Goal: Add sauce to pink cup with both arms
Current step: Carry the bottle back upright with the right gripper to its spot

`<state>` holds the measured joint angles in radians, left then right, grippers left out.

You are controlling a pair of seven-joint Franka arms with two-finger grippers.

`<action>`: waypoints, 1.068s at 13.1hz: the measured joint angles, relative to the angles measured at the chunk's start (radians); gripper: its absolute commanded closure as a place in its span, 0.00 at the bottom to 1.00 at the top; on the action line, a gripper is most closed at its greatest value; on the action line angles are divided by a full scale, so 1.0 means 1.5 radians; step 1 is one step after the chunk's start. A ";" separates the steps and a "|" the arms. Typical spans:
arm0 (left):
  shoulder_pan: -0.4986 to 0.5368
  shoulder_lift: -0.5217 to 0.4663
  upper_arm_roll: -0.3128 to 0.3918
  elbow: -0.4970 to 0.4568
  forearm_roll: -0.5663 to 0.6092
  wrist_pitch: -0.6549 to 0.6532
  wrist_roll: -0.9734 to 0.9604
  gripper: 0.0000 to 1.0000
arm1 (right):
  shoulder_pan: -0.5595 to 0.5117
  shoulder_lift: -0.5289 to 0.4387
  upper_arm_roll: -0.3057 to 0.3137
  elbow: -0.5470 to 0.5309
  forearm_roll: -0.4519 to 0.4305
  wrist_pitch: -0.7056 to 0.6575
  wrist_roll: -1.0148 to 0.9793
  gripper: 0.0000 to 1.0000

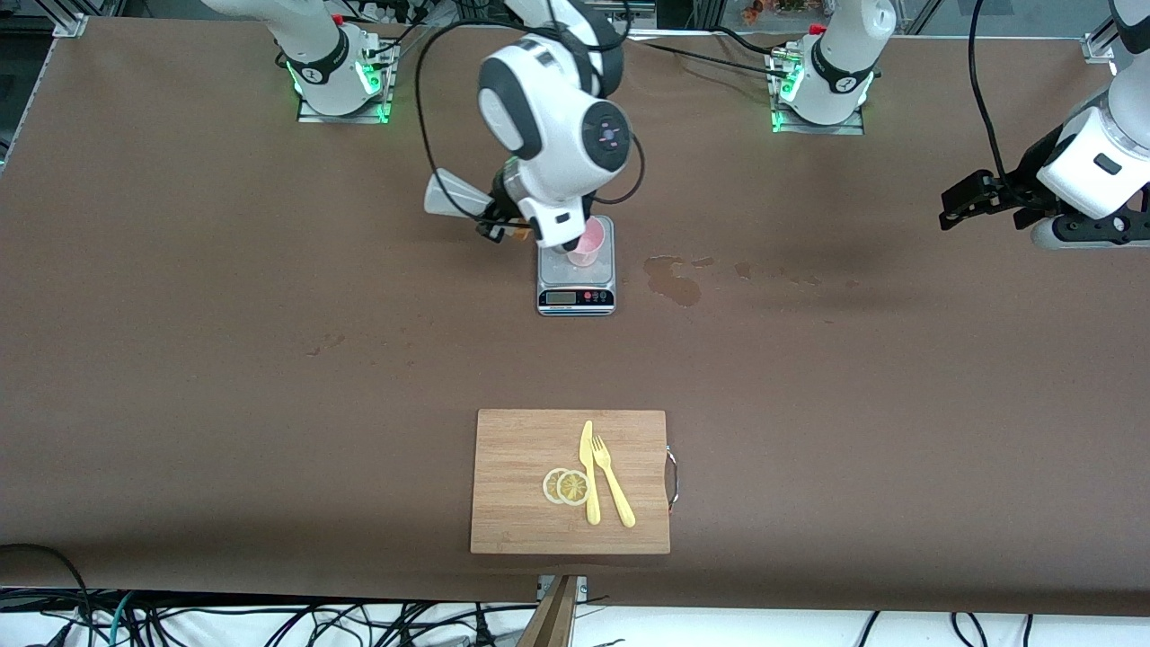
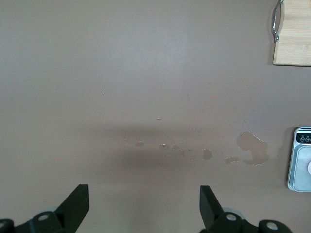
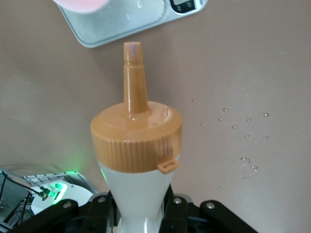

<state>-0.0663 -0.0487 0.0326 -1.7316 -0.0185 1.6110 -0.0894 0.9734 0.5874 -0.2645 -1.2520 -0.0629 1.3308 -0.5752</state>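
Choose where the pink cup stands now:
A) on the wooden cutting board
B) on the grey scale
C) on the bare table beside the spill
B: the front view shows the pink cup standing on the grey scale, partly hidden by the right arm.

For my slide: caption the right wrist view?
Right gripper holds the sauce bottle, nozzle aimed toward the pink cup on the scale.

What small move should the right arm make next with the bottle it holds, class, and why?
Probably draw the bottle back from the pink cup, then turn it upright to set it down. The right gripper holds the sauce bottle tilted beside the grey scale, and the right wrist view shows its tip short of the cup's rim. The left gripper waits, open.
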 measured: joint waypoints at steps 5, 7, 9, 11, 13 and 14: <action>-0.010 0.013 -0.013 0.000 0.000 0.000 0.006 0.00 | -0.154 -0.081 0.010 -0.020 0.073 0.004 -0.161 1.00; -0.021 0.033 -0.051 -0.001 0.000 0.000 0.007 0.00 | -0.228 -0.115 0.011 -0.055 0.114 0.027 -0.251 1.00; -0.026 0.056 -0.094 -0.001 0.000 0.000 0.006 0.00 | -0.293 -0.131 0.011 -0.076 0.159 0.039 -0.334 1.00; -0.029 0.075 -0.127 -0.001 -0.001 0.000 0.005 0.00 | -0.352 -0.136 0.011 -0.085 0.209 0.042 -0.405 1.00; -0.030 0.081 -0.143 -0.001 -0.014 0.001 0.005 0.00 | -0.411 -0.136 0.012 -0.097 0.263 0.043 -0.489 1.00; -0.030 0.081 -0.149 0.000 -0.018 0.001 0.005 0.00 | -0.444 -0.136 0.012 -0.107 0.291 0.044 -0.540 1.00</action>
<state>-0.1113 0.0727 -0.1903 -1.7321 -0.0449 1.6118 -0.0825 0.3079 0.3833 -0.2465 -1.4124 0.3731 1.3973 -1.3859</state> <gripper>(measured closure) 0.000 0.670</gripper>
